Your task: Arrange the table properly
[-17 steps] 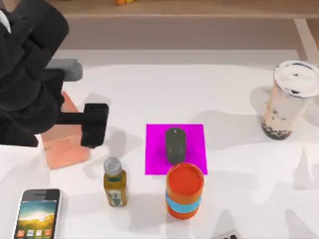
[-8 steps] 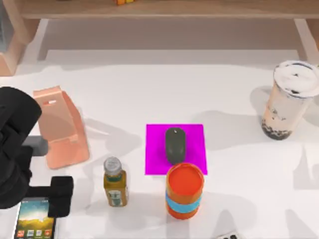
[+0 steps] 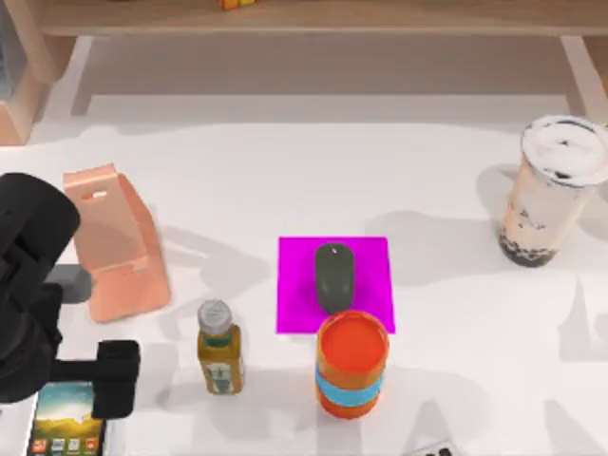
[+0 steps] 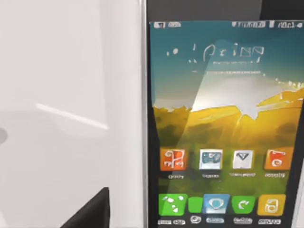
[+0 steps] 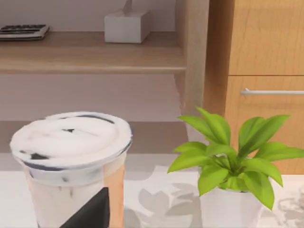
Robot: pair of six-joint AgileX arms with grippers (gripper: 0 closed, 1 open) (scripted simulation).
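Note:
The white table [image 3: 285, 161] carries a smartphone [image 3: 66, 425] lying face up at the front left corner. My left gripper [image 3: 103, 382] hangs open right over the phone. In the left wrist view the lit phone screen [image 4: 223, 118] is very close, and one dark fingertip [image 4: 90, 216] stands just outside its long edge. A pink phone stand [image 3: 119, 247] is just behind. A fingertip [image 5: 92, 211] of my right gripper faces the bubble tea cup [image 5: 71, 161] at the right.
A magenta mat [image 3: 370, 261] with a dark mouse [image 3: 332, 275] lies mid-table. An orange can [image 3: 352, 366] and a small bottle [image 3: 219, 347] stand in front of it, and the bubble tea [image 3: 556, 190] is far right. A potted plant [image 5: 228, 161] stands beside it. A wooden shelf [image 3: 313, 19] runs along the back.
My left arm swung from beside the pink stand to the front left, over the phone. In the last half second it only shifted slightly.

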